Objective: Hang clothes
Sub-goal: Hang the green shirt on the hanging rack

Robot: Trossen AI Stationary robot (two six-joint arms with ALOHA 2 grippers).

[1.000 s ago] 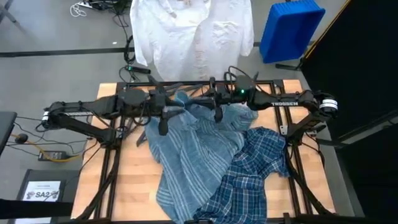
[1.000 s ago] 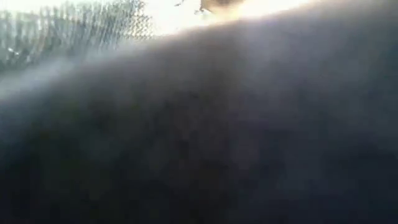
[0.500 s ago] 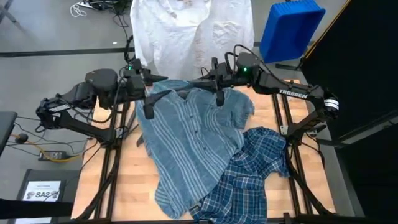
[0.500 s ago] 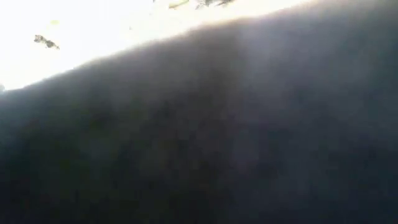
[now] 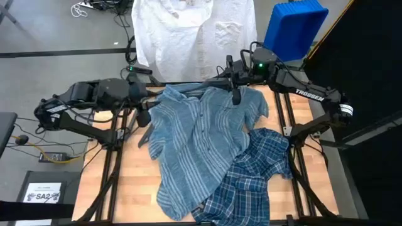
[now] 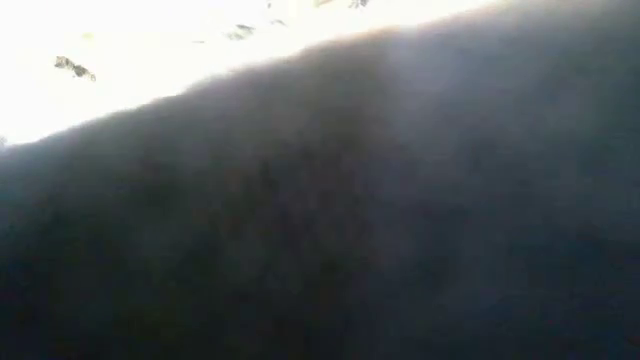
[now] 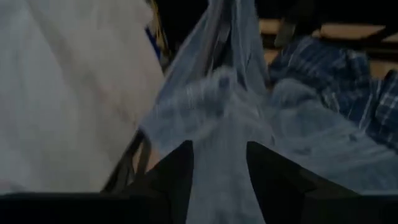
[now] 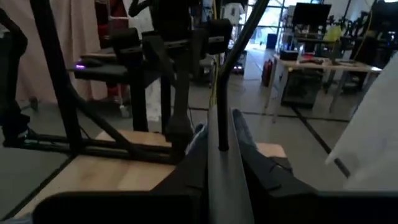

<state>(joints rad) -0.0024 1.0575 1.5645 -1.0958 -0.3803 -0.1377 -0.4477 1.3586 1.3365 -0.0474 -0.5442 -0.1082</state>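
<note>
Presently: light blue-grey striped shirt [image 5: 195, 141] spread on wooden surface [image 5: 129, 182], beside plaid shirt [image 5: 251, 176]. Left pincer [image 5: 143, 116] is open at its shoulder; right pincer [image 5: 235, 94] clamps its hanger [image 5: 195, 83]. Risk: fabric slipping off under uneven pull.

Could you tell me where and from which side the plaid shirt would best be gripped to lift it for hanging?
Probably at its upper bunched edge, coming straight down from above. The plaid shirt lies crumpled on the table, its left side tucked against the striped shirt, so a sideways approach would snag that. Its collar cannot be made out. The right gripper is nearest; the left gripper is open at the striped shirt.
</note>
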